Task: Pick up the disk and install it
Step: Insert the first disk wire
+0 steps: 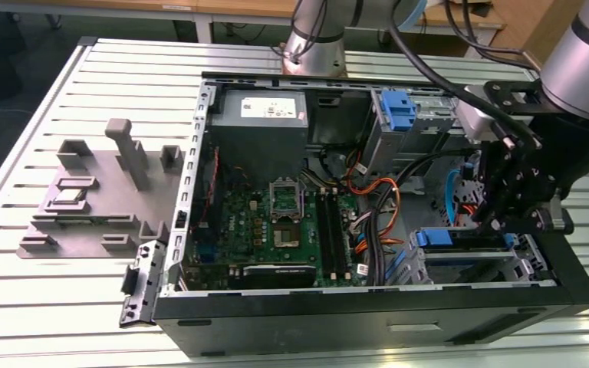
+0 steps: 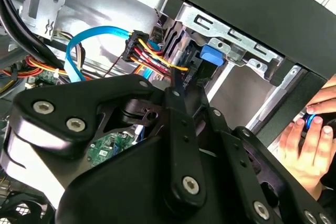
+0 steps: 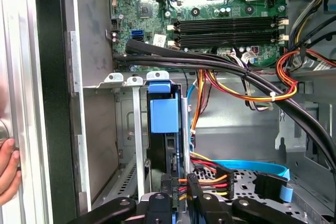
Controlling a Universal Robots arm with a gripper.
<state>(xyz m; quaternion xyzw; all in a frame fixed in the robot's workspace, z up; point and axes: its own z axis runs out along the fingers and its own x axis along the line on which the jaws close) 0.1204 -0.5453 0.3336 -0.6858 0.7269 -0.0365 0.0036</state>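
The disk [image 3: 164, 145] stands on edge in the lower drive bay of the open computer case, with its blue carrier tab [image 3: 164, 115] facing the motherboard. In the exterior view the disk [image 1: 456, 239] sits in the bay at the case's front right corner. My gripper [image 1: 491, 224] hangs right over its rear end, where the orange, yellow and red power wires [image 3: 210, 178] plug in. In both wrist views the gripper [image 3: 178, 203] [image 2: 178, 90] is up against that end of the disk [image 2: 185, 64], and its black linkages hide the contact.
A person's hands are beyond the case's outer wall [image 1: 376, 314]. Black cable bundles [image 3: 210, 64] and a light blue data cable [image 2: 89, 38] cross the bay area. A second blue bracket [image 1: 399, 111] sits in the upper bay. A grey fixture [image 1: 100, 192] lies on the table.
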